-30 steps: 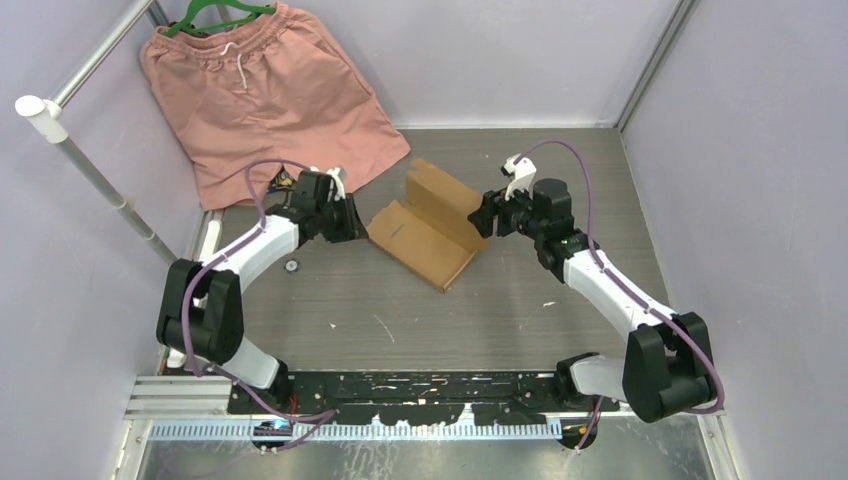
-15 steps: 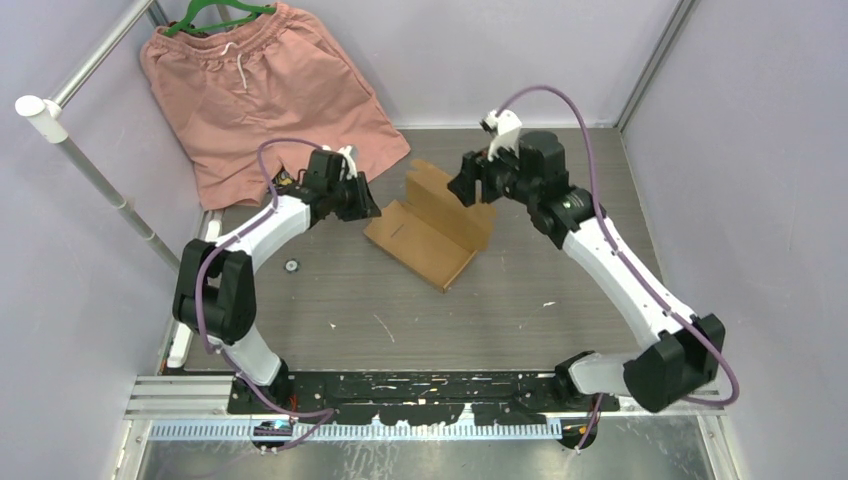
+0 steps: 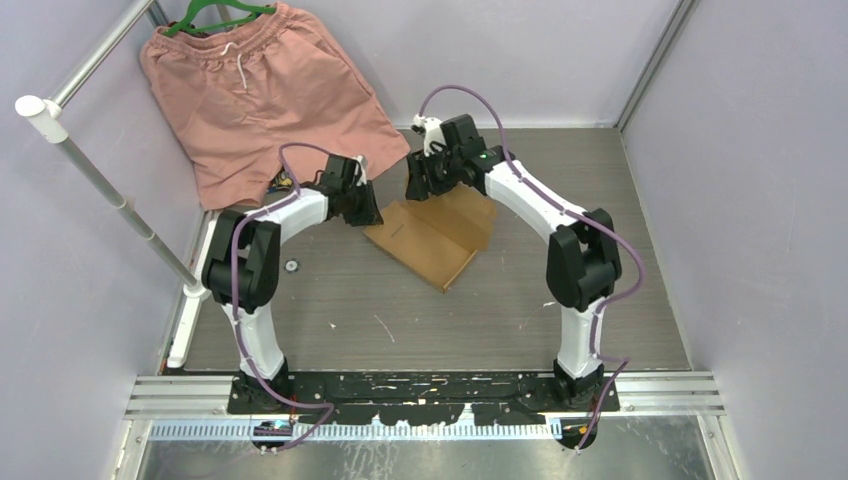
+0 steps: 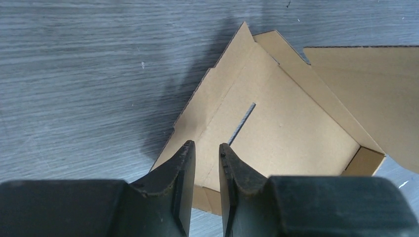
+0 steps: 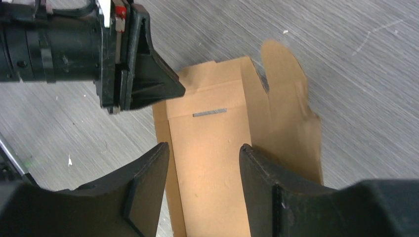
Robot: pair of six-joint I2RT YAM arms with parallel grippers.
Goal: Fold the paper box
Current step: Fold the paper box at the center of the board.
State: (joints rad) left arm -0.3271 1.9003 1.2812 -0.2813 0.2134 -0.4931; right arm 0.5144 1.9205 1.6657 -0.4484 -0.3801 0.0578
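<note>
The paper box [image 3: 430,238] is brown and partly folded in mid-table, with its lid standing up, a slot in one panel [image 4: 242,123] and side flaps slightly raised. My left gripper [image 3: 372,212] sits at its left corner. In the left wrist view the gripper [image 4: 206,145] has its jaws a narrow gap apart with nothing between them, just over the box's edge flap [image 4: 197,118]. My right gripper [image 3: 418,186] hovers over the box's far end. In the right wrist view it [image 5: 203,146] is wide open above the slotted panel [image 5: 212,148], and the left gripper [image 5: 148,84] points at the box's edge.
Salmon-pink shorts [image 3: 265,95] hang on a green hanger at the back left, close behind the left gripper. A metal rail [image 3: 100,175] runs along the left side. A small round object [image 3: 291,266] lies on the table left of the box. Purple walls enclose the table.
Both arms reached further back. The right gripper swung left over the box's far end, and the box's raised flap still stands. The left gripper came down to the box's corner.
</note>
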